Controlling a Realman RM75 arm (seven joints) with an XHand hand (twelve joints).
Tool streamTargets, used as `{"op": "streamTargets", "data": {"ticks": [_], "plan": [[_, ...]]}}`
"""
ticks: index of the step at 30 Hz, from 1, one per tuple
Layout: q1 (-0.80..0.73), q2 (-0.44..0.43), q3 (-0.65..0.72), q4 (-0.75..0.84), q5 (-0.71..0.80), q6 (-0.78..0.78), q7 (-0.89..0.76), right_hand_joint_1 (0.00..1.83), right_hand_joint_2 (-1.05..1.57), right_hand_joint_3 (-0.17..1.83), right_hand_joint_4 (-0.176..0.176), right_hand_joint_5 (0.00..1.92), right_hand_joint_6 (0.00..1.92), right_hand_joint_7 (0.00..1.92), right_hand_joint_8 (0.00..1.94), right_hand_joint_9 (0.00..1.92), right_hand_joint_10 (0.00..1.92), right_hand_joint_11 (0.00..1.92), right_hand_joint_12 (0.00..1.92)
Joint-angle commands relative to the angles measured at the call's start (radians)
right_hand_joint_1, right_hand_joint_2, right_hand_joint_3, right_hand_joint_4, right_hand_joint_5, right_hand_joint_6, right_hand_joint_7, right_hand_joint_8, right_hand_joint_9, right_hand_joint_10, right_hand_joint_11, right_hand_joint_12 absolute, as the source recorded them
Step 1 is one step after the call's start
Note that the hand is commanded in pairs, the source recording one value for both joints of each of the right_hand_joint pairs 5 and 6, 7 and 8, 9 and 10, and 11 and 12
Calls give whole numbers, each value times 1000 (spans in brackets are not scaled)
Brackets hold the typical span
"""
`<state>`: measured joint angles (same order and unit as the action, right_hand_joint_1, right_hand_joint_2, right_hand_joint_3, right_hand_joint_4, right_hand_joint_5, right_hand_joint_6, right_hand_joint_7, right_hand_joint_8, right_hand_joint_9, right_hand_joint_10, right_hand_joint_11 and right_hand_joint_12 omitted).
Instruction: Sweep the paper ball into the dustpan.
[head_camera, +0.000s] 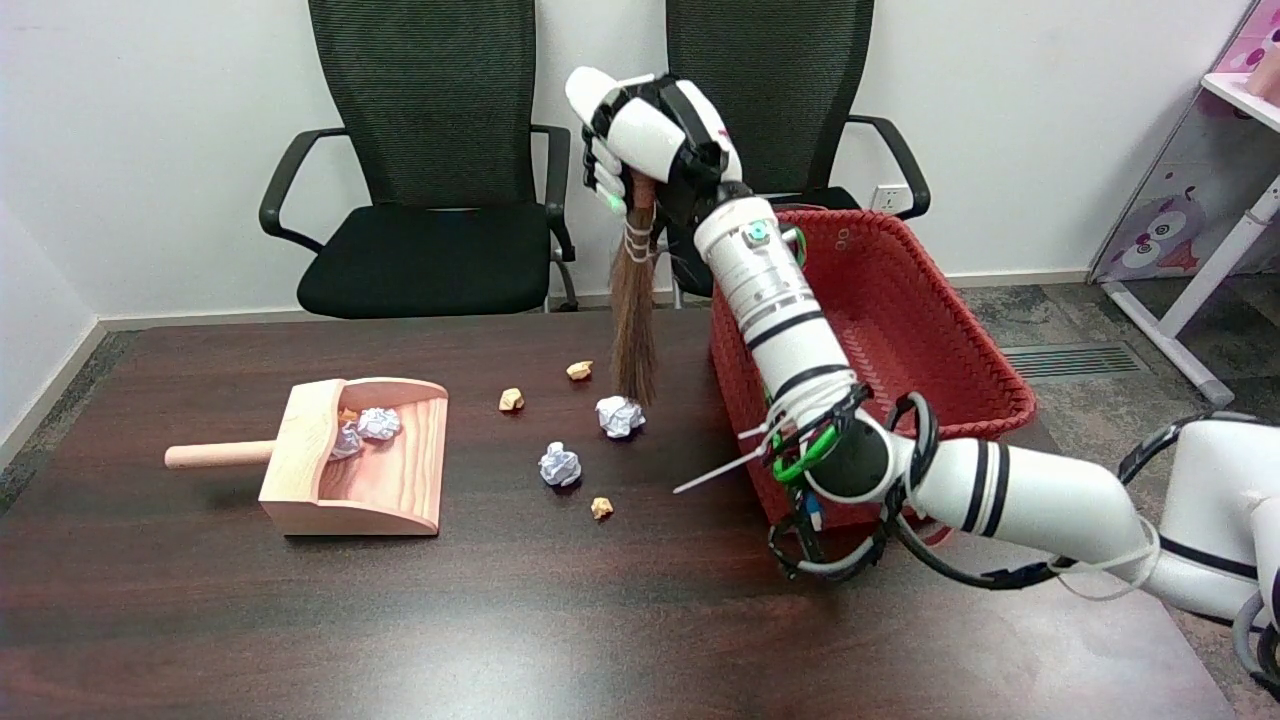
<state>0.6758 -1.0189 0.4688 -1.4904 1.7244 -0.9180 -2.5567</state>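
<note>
Robot hand (650, 135) grips broom (633, 320) upright, bristles down beside paper ball (620, 416)
</note>
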Motion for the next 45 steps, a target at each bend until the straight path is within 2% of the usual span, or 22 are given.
{"op": "streamTargets", "data": {"ticks": [1,10,16,23,35,45], "plan": [[-105,-20,-4,93,-86,-70,-2,804,1386,1504,176,1920,1920,1920,1920,1920,1920,1920,1920],[-111,-31,-11,143,-168,-40,-4,798,1426,1461,176,1920,1920,1920,1920,1920,1920,1920,1920],[-104,-82,7,230,-331,56,-5,776,1410,1532,176,1920,1920,1920,1920,1920,1920,1920,1920],[-96,-139,77,333,-477,224,-5,799,1372,1497,176,1920,1920,1920,1920,1920,1920,1920,1920],[-50,-244,105,480,-533,418,-5,811,1343,1498,176,1920,1920,1920,1920,1920,1920,1920,1920],[15,-344,174,618,-681,427,-5,810,1358,1490,176,1920,1920,1920,1920,1920,1920,1920,1920]]}}
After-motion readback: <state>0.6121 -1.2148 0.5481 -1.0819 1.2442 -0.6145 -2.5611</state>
